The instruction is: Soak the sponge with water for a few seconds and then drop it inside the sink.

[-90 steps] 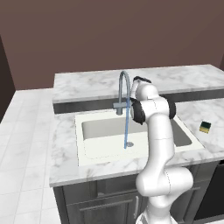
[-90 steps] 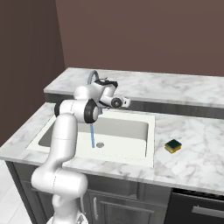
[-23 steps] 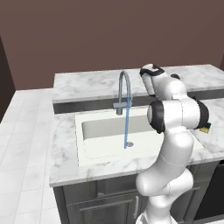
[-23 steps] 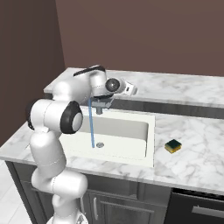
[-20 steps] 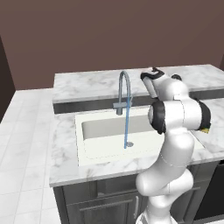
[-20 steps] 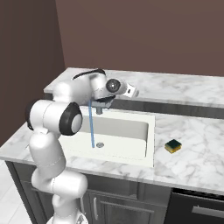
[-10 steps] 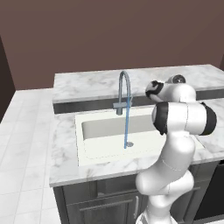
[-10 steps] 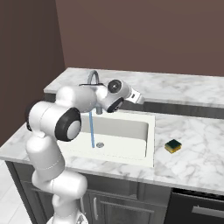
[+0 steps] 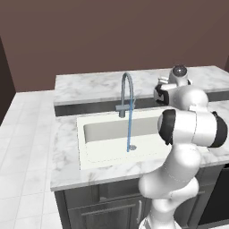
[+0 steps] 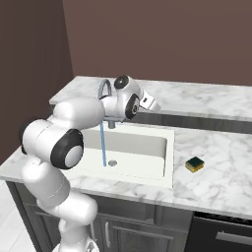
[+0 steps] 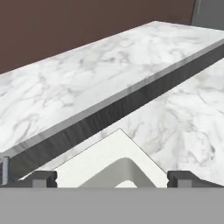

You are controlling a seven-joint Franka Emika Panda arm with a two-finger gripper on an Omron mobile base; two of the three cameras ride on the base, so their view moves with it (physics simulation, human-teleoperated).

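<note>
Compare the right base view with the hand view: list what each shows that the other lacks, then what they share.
Right base view alone: the sponge lying on the counter to the right of the sink, apart from it, the water running in a thin stream down to the drain, and the faucet.
Hand view alone: the hand with its two dark tips set wide apart, nothing between them.
Both: a corner of the white sink, the marble counter and the raised back ledge.
</note>
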